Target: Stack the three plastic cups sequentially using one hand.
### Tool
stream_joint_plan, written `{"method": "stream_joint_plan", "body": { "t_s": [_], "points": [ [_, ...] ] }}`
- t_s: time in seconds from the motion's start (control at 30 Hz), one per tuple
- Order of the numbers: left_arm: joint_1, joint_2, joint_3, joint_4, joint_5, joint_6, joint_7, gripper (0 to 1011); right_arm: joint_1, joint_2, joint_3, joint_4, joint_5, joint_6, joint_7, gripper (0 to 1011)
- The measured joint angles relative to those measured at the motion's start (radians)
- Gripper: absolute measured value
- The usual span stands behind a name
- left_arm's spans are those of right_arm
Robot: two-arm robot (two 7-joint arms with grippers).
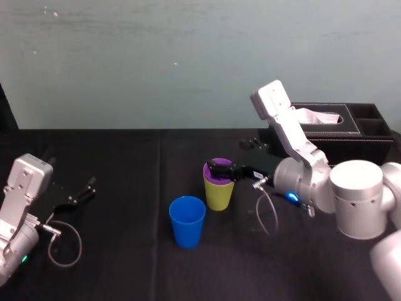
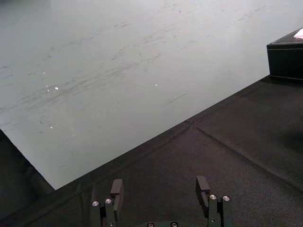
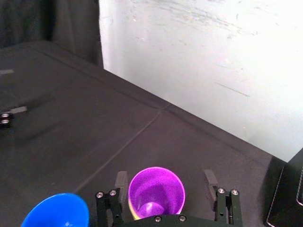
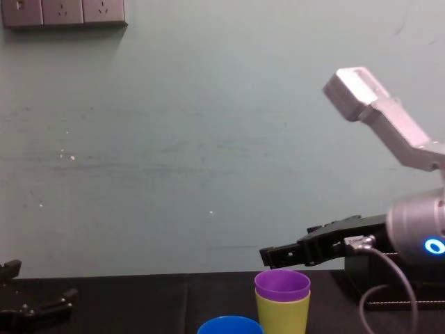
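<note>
Black cloth covers the desk (image 1: pixel 125 182), where the purple cup (image 3: pixel 156 191) sits nested inside the yellow-green cup (image 1: pixel 218 197) near the middle; the blue cup (image 1: pixel 187 221) stands alone just beside them, nearer the robot and to its left; the right gripper (image 3: pixel 164 177) hovers just over the purple rim, spread wide and holding nothing; the left gripper (image 2: pixel 159 184) rests low at the desk's left side, well apart, also spread wide; a black tissue box (image 1: pixel 332 130) stands far right.
</note>
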Motion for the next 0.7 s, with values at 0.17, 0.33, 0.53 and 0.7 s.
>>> {"method": "stream_joint_plan", "body": {
  "t_s": [0.17, 0.33, 0.53, 0.7],
  "points": [
    [0.000, 0.000, 0.000, 0.000, 0.000, 0.000, 0.000, 1000, -0.060, 0.040, 0.014, -0.092, 0.020, 0.017, 0.016, 1004],
    [0.000, 0.000, 0.000, 0.000, 0.000, 0.000, 0.000, 1000, -0.149, 0.094, 0.032, -0.196, 0.048, 0.032, 0.027, 1004],
    [0.000, 0.000, 0.000, 0.000, 0.000, 0.000, 0.000, 1000, -0.242, 0.147, 0.036, -0.278, 0.066, 0.034, 0.032, 1004],
    [0.000, 0.000, 0.000, 0.000, 0.000, 0.000, 0.000, 1000, -0.287, 0.167, 0.024, -0.304, 0.072, 0.030, 0.032, 1004]
  ]
}}
